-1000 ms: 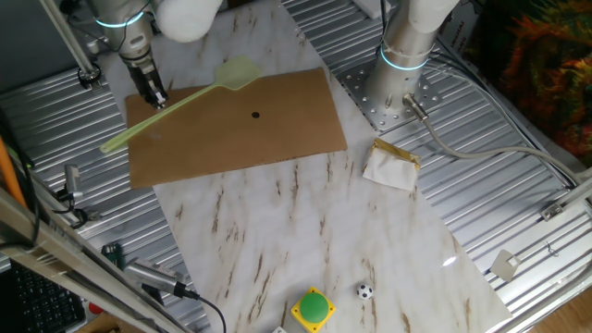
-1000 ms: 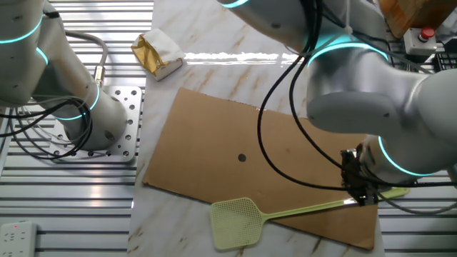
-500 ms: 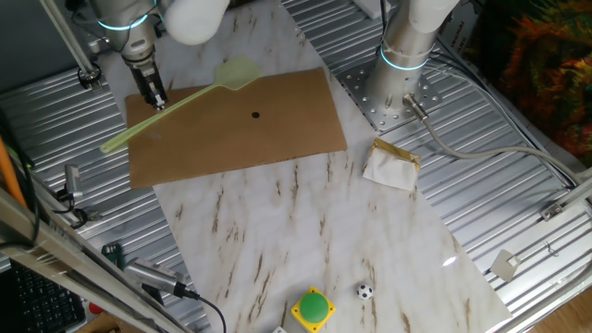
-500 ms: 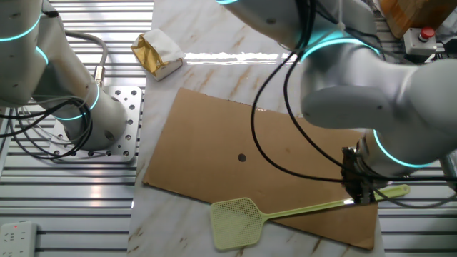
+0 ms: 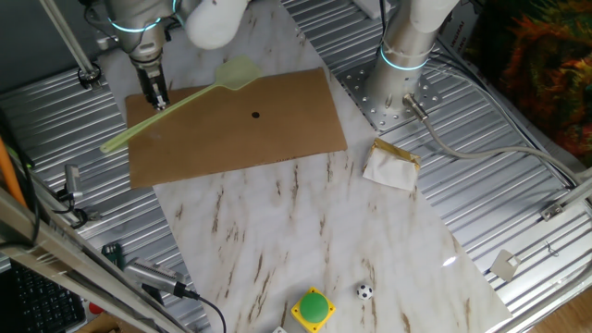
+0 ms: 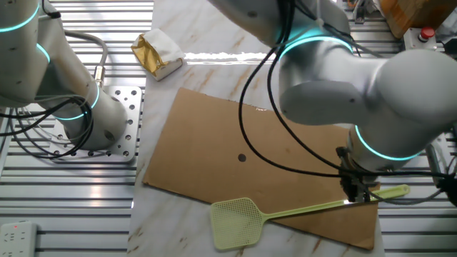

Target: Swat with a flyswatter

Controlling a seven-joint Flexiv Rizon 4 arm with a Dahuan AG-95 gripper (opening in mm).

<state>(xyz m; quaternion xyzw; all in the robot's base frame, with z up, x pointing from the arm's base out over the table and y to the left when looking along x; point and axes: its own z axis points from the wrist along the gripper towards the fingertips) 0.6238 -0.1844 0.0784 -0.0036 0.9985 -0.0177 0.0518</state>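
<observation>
Yellow-green flyswatter lies slanted across the brown board, paddle over the board's far edge; the tool is closed above its rod.

From the opposite side, the tool hovers over the rod near its tail. No legible writing appears on anything.

Marble-look tabletop has a brown board lying flat on it, plus a crumpled gold-white wrapper, green button and tiny ball.
</observation>
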